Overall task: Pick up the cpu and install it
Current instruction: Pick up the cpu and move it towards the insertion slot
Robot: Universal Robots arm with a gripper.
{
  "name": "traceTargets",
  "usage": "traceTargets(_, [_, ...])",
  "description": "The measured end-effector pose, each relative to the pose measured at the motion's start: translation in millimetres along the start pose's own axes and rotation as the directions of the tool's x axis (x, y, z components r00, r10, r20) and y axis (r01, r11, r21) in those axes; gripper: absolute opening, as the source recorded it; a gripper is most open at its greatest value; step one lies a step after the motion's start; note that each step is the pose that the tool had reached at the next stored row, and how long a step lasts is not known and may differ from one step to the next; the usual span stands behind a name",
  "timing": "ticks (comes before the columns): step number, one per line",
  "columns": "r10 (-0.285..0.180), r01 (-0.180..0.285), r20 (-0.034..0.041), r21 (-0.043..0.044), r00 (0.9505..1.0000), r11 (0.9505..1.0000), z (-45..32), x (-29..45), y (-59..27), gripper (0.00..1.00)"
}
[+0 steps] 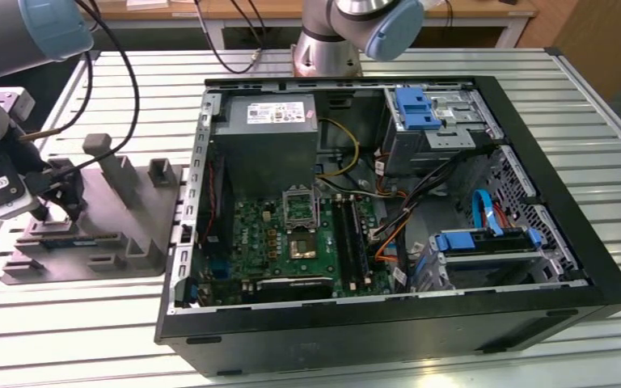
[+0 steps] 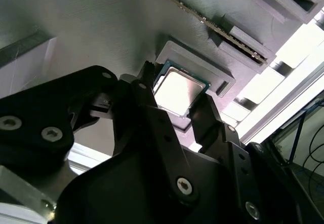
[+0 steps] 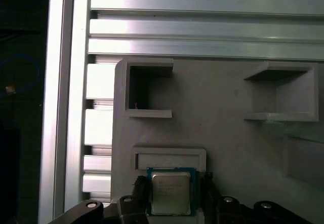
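Pincer [image 2: 174, 86] low over the grey fixture block [image 1: 127, 238], at nine o'clock from the open computer case [image 1: 569, 267]. Jaws parted, one on either side of the cpu [image 3: 170, 192], which lies flat in its shallow pocket. Squared up for an edge grip, I judge.

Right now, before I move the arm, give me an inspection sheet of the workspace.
Surface: slatted aluminium table.
Job's things: cpu lying flat in a pocket of the grey fixture; open computer case with its motherboard exposed.
Clutter: long circuit strip standing in a fixture slot.
Grippers: gripper low at the cpu; grip not judged.
Cables: black cables running over the table; coloured wires inside the case.
Surroundings: second arm's base beyond the case.
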State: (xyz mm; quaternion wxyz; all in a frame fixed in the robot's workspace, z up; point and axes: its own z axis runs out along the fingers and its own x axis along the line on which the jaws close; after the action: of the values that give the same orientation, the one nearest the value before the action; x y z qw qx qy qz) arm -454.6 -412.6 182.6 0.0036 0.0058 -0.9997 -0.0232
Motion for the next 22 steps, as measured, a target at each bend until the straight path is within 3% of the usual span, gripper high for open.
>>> traceTargets(1, [0.0,0.0,-0.0001,0.0001,1.0,1.0,0.0,0.0,0.0,0.55])
traceTargets(2, [0.0,0.0,-0.0001,0.0001,1.0,1.0,0.0,0.0,0.0,0.48])
traceTargets(7, [0.0,0.0,0.0001,-0.0001,1.0,1.0,-0.3,0.0,0.1,0.47])
traceTargets(11, [0.0,0.0,0.0,0.0,1.0,1.0,-6.5,0.0,0.3,0.47])
traceTargets(22, [0.0,0.0,0.0,0.0,1.0,1.0,-53.1,0.4,2.5,0.47])
